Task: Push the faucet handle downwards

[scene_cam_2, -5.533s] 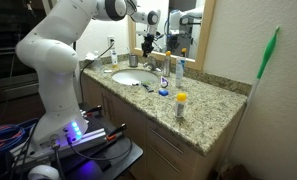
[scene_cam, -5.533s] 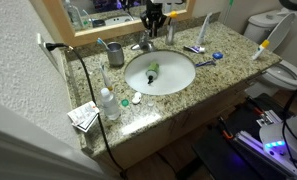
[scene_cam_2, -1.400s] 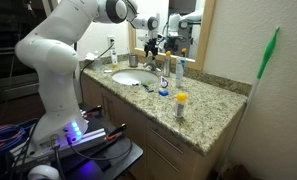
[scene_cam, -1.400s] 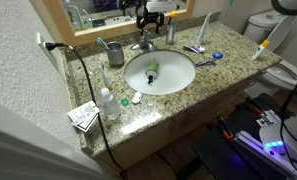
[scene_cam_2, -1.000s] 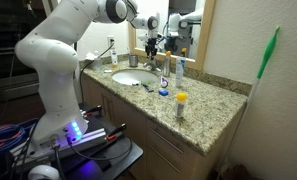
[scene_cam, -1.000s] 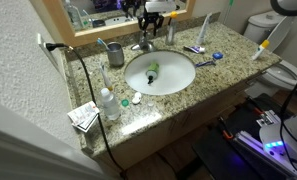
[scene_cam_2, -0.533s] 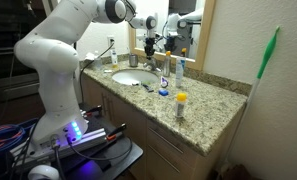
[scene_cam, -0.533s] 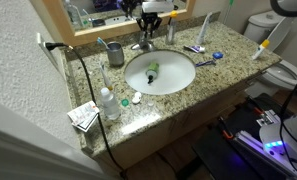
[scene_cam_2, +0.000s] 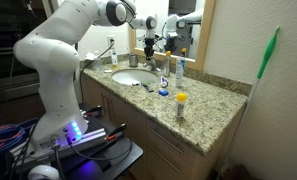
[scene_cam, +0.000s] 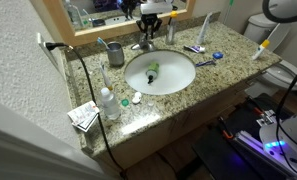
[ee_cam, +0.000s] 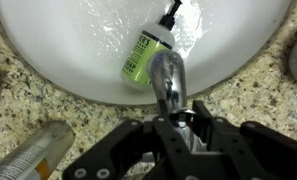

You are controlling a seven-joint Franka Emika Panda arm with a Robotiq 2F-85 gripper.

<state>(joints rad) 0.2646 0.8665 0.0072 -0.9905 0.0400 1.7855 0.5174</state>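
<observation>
I see a bathroom: speckled granite counter, smooth white oval basin. The shiny chrome faucet handle sits at the basin's far rim, just under my black gripper; I can't tell whether it is clenched.

Location: residential bathroom. Indicators: white oval basin set in a granite vanity countertop; framed mirror directly behind the basin; toilet beyond the countertop end, well apart from the basin.

Warm indoor light; glare on basin; wrist view soft.
</observation>
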